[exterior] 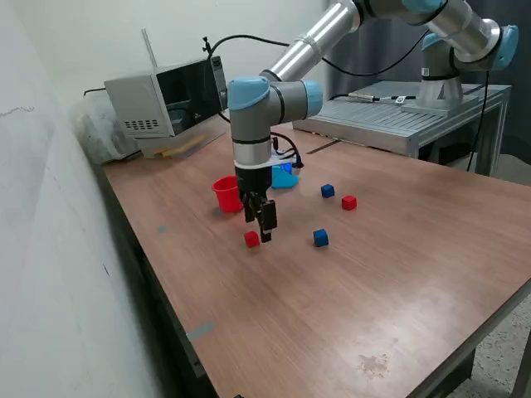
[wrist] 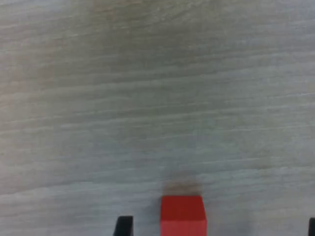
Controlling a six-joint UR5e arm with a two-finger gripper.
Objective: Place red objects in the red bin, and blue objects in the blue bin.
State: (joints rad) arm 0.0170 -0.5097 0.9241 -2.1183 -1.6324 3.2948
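Gripper [exterior: 260,225] held wide just above a red cube [exterior: 252,240] — nothing gripped.
The cube sits off-centre between the jaws on the table [exterior: 348,298] — it may be nudged aside and the grasp missed.

no legible text, no labels, brands, nos. or signs readable in either view

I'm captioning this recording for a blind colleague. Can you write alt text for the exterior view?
A robot arm's gripper hangs open just above a small red cube on a wooden table. A red cup and a light blue cup stand behind it, with two blue cubes and another red cube scattered towards the exterior view's right.
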